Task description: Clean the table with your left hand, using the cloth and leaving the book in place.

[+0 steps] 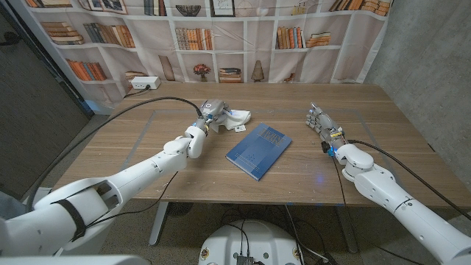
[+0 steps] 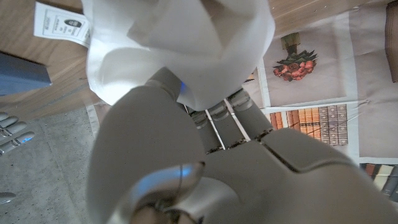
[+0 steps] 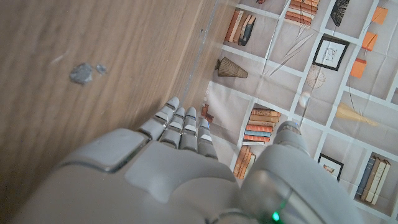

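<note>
While the left hand (image 1: 210, 112) sits on the white cloth (image 1: 234, 118), fingers down into its folds and apparently gripping it, the step in hand reads as wiping the far-left stretch of the table (image 1: 147, 158). Landmark: the blue book (image 1: 258, 151), a thin flat hardcover lying askew near the table's middle. Nearest the robot from it, bare wood-grain tabletop, matte, with pale streaks. Right of the book, well apart, the right hand (image 1: 321, 120) hovers above the table, edge down, fingers straight and together, holding nothing. Beyond the book's far-left corner, just beside it, lies the cloth: soft, crumpled, with a printed tag (image 2: 60, 24) at one edge. Next move, by my reckoning: drag the cloth over open wood, skirting the book's edge without nudging it. Farther back, a printed bookshelf backdrop (image 1: 243, 37).
</note>
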Motion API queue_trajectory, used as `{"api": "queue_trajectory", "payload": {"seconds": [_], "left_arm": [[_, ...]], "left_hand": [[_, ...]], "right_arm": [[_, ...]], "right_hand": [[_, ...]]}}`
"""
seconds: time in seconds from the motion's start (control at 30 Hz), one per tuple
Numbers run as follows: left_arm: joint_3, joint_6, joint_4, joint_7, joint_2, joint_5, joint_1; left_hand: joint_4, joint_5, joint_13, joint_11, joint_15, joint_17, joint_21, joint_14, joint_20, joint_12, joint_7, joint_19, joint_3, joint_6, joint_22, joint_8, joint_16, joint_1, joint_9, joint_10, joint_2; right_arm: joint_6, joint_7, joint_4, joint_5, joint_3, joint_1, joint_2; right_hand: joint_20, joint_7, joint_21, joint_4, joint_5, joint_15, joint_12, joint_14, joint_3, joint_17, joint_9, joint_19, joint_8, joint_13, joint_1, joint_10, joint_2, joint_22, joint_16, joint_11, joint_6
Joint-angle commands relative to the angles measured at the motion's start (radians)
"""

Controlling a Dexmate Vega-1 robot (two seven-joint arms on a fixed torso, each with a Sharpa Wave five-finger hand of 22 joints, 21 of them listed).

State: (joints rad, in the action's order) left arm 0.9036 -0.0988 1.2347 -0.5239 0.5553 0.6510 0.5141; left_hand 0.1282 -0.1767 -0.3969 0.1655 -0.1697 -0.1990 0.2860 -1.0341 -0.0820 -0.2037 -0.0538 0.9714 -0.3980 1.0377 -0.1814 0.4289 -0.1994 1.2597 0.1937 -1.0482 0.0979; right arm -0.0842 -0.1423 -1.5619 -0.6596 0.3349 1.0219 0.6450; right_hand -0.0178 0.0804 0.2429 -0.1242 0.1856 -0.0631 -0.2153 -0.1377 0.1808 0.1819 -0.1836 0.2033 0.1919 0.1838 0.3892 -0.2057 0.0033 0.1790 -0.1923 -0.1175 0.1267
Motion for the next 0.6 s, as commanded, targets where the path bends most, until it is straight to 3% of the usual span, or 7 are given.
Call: {"api": "queue_trajectory", "payload": {"seconds": [0.03, 0.6], "left_arm": [[-0.006, -0.027, 0.061, 0.013, 0.022, 0.009, 0.015], [-0.014, -0.043, 0.086, 0.019, 0.026, 0.02, 0.036]], "left_hand": [[0.001, 0.0, -0.002, 0.007, -0.045, -0.003, 0.0, -0.007, -0.004, -0.004, 0.002, -0.006, -0.007, 0.001, -0.003, 0.005, -0.003, -0.004, 0.005, -0.003, 0.0], [0.0, 0.0, -0.01, 0.008, -0.044, -0.004, -0.004, 0.008, -0.005, -0.002, -0.002, -0.018, -0.011, -0.018, -0.003, -0.001, 0.001, -0.006, 0.006, 0.007, 0.003]], "right_arm": [[0.009, 0.014, -0.01, -0.005, -0.004, -0.001, 0.011], [-0.009, 0.024, 0.005, -0.006, -0.002, 0.002, 0.005]], "right_hand": [[-0.003, -0.003, -0.001, 0.001, -0.001, -0.001, -0.002, -0.01, -0.006, 0.002, -0.005, 0.009, 0.003, 0.004, 0.003, -0.009, 0.005, 0.004, 0.002, -0.002, 0.01], [-0.003, -0.005, -0.005, 0.001, -0.001, 0.0, -0.001, -0.01, -0.006, 0.002, -0.005, 0.011, 0.003, 0.004, 0.004, -0.009, 0.006, 0.004, 0.002, 0.001, 0.01]]}}
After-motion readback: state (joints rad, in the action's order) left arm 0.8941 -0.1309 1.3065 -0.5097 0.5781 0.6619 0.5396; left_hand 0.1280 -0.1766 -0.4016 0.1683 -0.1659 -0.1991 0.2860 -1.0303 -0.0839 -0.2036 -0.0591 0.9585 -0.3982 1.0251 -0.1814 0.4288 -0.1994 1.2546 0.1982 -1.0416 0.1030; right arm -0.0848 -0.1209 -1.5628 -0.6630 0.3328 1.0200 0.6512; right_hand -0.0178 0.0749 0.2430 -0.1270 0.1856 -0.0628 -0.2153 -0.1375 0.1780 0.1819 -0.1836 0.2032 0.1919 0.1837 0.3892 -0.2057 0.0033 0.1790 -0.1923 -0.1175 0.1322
